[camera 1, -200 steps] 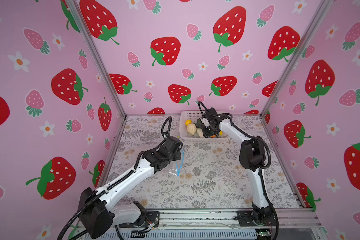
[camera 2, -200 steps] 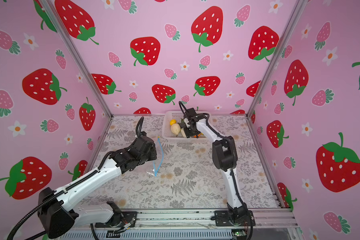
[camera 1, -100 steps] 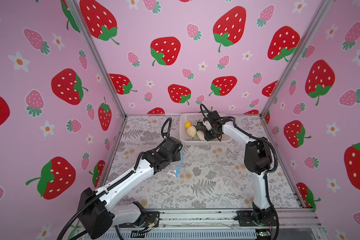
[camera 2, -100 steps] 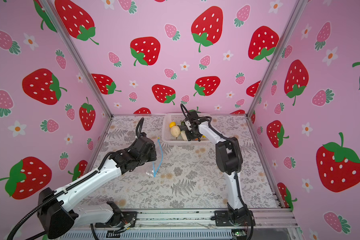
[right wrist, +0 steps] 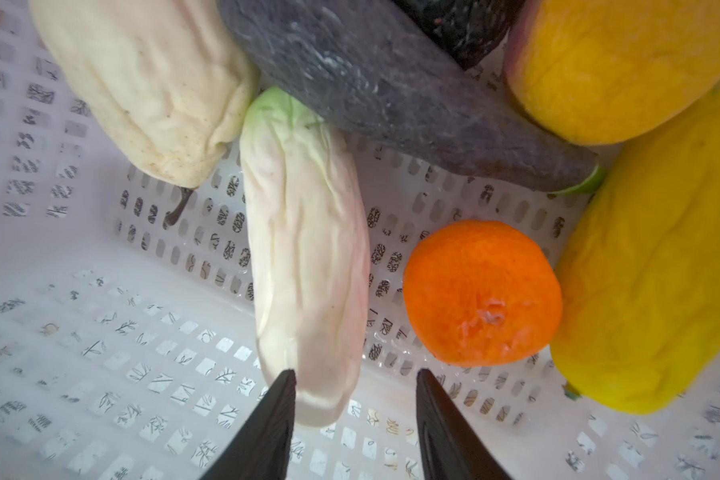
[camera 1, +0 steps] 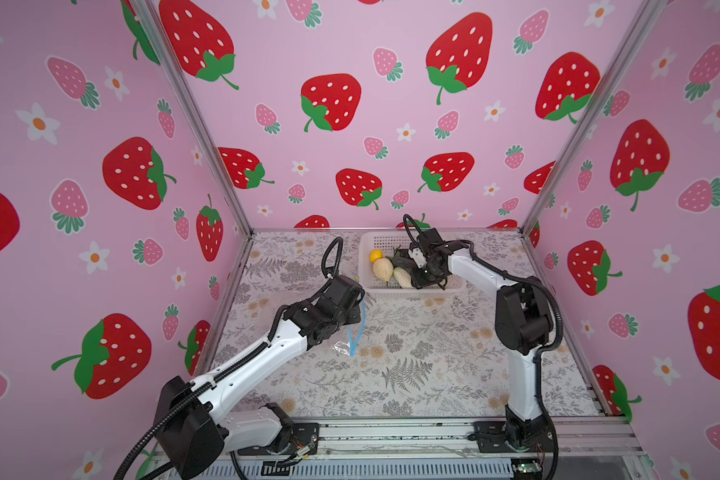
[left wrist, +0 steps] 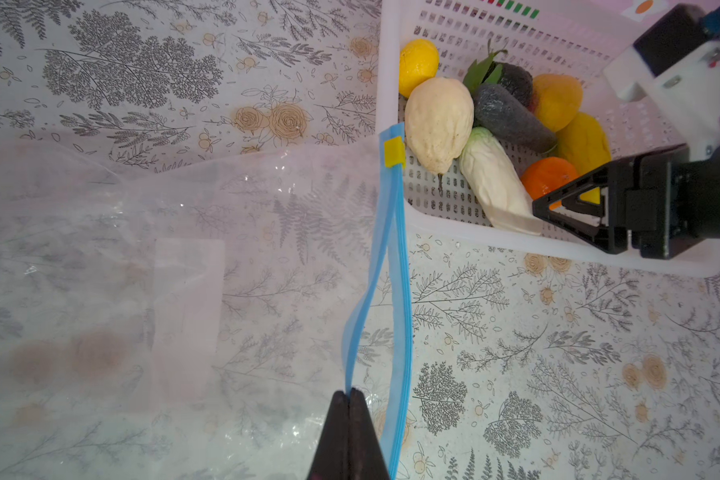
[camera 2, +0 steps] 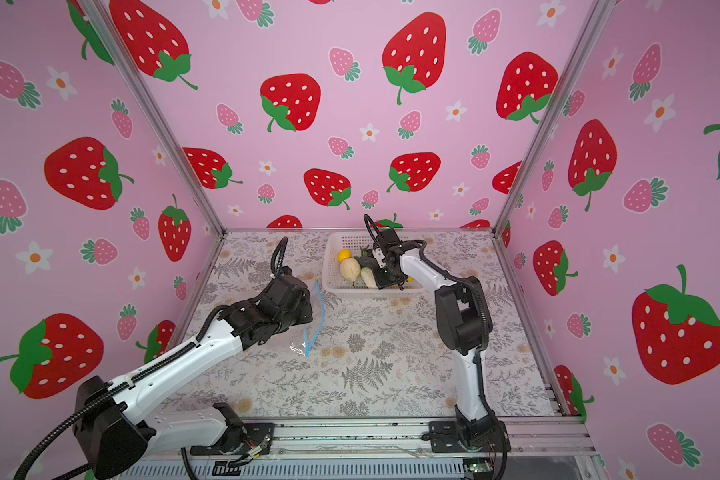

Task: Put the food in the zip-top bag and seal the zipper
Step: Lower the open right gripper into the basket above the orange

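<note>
The clear zip-top bag [left wrist: 184, 249] lies flat on the floral mat, with its light-blue zipper [left wrist: 395, 232] toward the basket and a yellow tab [left wrist: 393, 152] at the strip's far end. My left gripper [left wrist: 352, 392] is shut on one lip of the zipper and lifts it off the other lip. The food lies in the white basket [camera 1: 375, 241]: a long cream-white piece [right wrist: 308, 270], an orange [right wrist: 481, 293], a dark purple piece [right wrist: 391, 95] and yellow pieces [right wrist: 657, 266]. My right gripper [right wrist: 355, 374] is open low inside the basket, one finger against the end of the long cream-white piece.
The basket [camera 2: 337, 286] stands at the back of the mat, its near corner beside the zipper's tab end. Pink strawberry walls close in the left, back and right sides. Both arm bases sit on the metal rail [camera 1: 391, 432] at the front.
My right gripper has moved toward the front of the mat, the basket and its food sliding along with it, and its jaws have narrowed slightly. The left arm and the bag have stayed put.
</note>
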You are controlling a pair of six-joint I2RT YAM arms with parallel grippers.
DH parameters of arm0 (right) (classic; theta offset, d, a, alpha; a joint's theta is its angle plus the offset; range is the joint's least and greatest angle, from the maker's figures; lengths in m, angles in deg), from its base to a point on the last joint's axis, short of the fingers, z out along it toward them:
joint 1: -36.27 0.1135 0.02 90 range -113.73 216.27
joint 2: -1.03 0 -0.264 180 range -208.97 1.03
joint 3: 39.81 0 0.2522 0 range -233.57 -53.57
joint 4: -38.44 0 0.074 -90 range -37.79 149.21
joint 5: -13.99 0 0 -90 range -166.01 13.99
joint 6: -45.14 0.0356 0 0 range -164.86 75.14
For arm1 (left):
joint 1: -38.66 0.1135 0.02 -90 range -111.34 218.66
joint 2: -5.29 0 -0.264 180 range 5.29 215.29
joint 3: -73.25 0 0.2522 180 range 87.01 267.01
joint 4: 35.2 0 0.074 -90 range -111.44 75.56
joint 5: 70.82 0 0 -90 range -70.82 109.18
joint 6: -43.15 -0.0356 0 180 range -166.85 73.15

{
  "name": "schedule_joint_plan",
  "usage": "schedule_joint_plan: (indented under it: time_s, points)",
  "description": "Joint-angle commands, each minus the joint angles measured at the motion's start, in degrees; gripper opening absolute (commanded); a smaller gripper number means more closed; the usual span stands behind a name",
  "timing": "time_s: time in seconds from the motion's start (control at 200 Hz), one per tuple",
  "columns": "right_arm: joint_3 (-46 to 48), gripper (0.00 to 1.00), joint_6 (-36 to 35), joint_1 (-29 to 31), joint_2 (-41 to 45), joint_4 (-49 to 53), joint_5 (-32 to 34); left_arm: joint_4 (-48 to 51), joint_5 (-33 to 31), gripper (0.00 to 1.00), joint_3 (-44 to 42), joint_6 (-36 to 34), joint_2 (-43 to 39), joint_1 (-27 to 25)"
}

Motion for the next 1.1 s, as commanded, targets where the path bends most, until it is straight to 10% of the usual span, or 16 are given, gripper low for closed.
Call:
schedule_joint_plan:
  time_s: [0.0,1.095]
  points:
    - [1.6,0.49,0.9,0.6,2.3,0.3,-0.8,-0.1,-0.6,0.0,-0.7,1.2,-1.3,0.1]
    - [5.1,0.65,3.3,-2.6,4.3,-4.5,6.6,-2.1,1.9,0.0,-1.8,2.4,-2.8,0.1]
